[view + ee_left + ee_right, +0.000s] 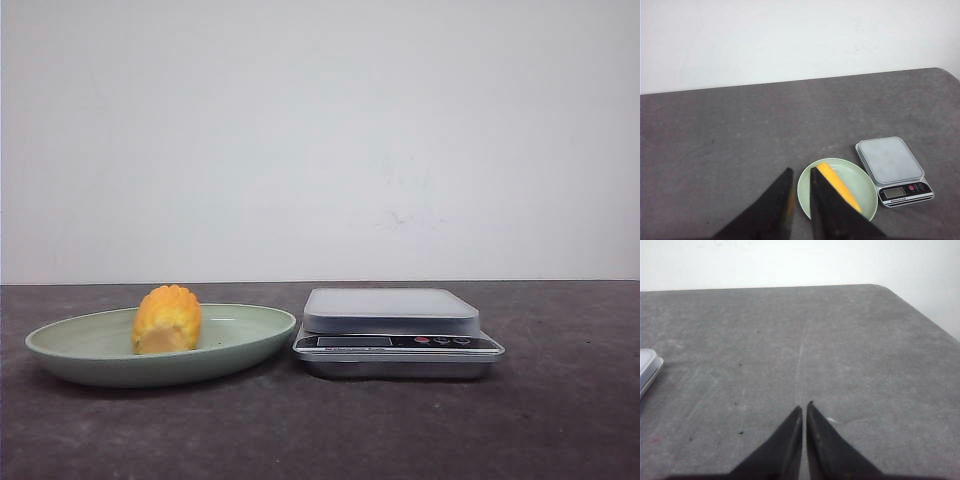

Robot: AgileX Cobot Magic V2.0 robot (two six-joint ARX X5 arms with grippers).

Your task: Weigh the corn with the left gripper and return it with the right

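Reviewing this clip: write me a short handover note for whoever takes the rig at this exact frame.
Left gripper: above the table near the plate, fingers nearly together, holding nothing.
Right gripper: over bare table to the side of the scale, fingers nearly together, holding nothing.
Corn: lying on the green plate, left of the scale.
Scale: platform bare; display unreadable.
Done: nothing visible yet; corn not weighed.
Left: left gripper picks the corn and sets it on the scale, then right gripper returns it to the plate.
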